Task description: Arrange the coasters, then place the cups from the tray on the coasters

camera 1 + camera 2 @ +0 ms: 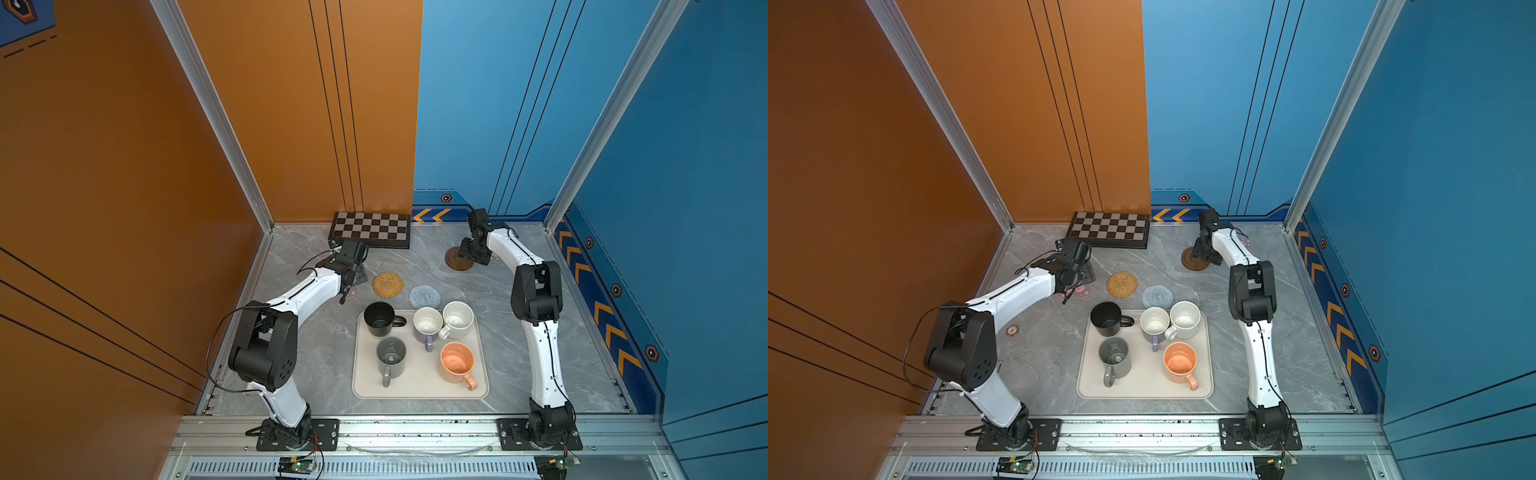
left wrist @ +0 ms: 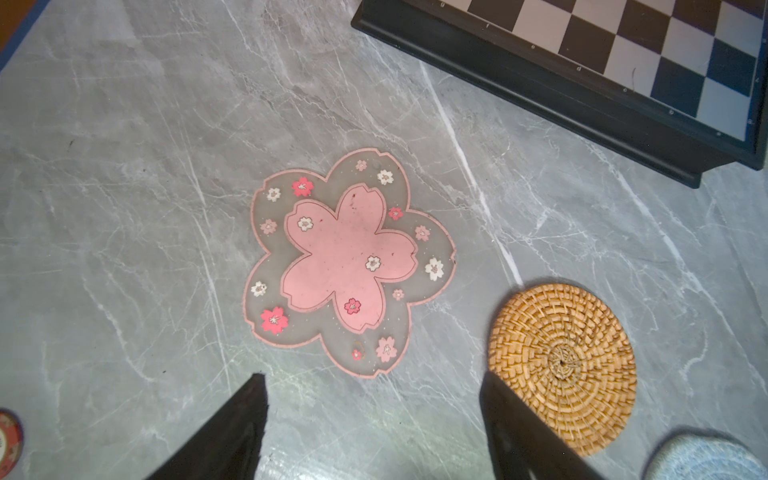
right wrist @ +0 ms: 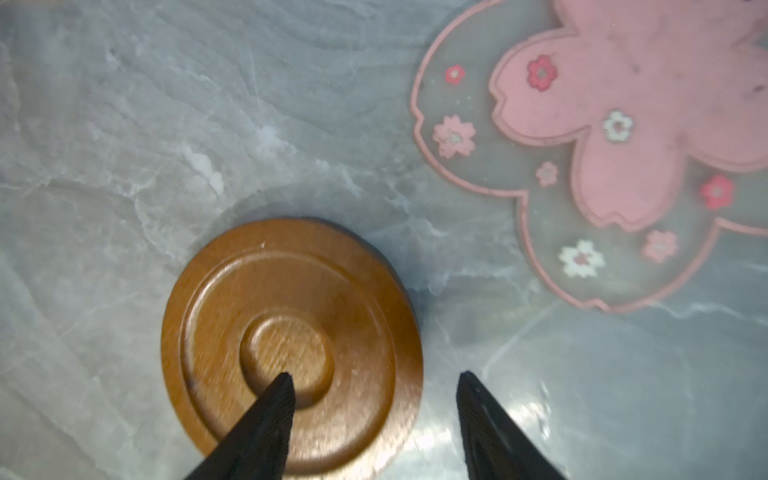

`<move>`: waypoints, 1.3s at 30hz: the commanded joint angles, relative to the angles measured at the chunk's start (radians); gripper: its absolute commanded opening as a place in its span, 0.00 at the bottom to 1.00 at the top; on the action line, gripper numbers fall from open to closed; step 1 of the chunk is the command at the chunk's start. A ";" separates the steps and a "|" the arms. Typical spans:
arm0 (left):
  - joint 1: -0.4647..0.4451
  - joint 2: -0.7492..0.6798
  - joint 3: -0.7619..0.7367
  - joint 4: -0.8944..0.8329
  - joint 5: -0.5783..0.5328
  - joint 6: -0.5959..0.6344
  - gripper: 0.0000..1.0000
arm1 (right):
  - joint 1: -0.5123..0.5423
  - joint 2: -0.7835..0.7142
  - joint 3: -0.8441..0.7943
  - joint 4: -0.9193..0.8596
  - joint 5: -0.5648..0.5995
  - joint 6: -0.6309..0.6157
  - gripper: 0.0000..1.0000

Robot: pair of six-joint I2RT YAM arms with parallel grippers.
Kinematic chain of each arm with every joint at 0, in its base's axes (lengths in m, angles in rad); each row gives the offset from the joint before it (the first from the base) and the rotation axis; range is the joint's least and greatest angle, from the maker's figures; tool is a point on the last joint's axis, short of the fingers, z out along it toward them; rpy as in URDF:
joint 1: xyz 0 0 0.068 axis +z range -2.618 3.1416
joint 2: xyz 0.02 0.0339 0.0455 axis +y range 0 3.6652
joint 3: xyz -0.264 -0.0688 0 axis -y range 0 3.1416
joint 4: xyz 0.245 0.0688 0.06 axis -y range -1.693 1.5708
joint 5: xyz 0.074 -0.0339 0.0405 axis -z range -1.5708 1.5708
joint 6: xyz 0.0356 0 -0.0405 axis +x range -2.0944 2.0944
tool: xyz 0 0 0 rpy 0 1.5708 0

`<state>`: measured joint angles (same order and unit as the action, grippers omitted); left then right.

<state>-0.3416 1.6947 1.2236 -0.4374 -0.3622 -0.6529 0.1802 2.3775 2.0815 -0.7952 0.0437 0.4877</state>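
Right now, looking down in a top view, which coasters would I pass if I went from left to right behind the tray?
pink flower coaster → woven rattan coaster → light-blue crochet coaster → dark-brown wooden coaster → another pink flower coaster

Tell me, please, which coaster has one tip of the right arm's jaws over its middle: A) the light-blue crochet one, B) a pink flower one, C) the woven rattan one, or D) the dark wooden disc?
D: in the right wrist view, one tip of the open right jaws sits over the centre of the dark wooden disc, the other over the table beside it.
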 commanded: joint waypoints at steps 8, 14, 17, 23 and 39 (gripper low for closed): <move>-0.005 -0.109 -0.053 -0.001 -0.010 -0.013 0.81 | 0.065 -0.161 -0.170 -0.011 0.038 -0.076 0.65; 0.000 -0.148 -0.079 -0.001 -0.030 -0.010 0.81 | 0.099 -0.124 -0.190 -0.010 0.038 -0.064 0.64; 0.007 -0.156 -0.087 -0.001 -0.028 -0.010 0.81 | 0.108 -0.109 -0.187 -0.011 0.055 -0.058 0.64; 0.013 -0.143 -0.097 0.002 -0.025 -0.014 0.81 | 0.110 -0.053 -0.169 -0.011 0.048 -0.050 0.64; 0.024 -0.062 -0.078 0.022 -0.005 -0.018 0.81 | 0.091 0.069 -0.027 -0.012 0.038 -0.025 0.64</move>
<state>-0.3252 1.6115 1.1446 -0.4164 -0.3656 -0.6563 0.2836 2.3997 2.0201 -0.7925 0.0811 0.4454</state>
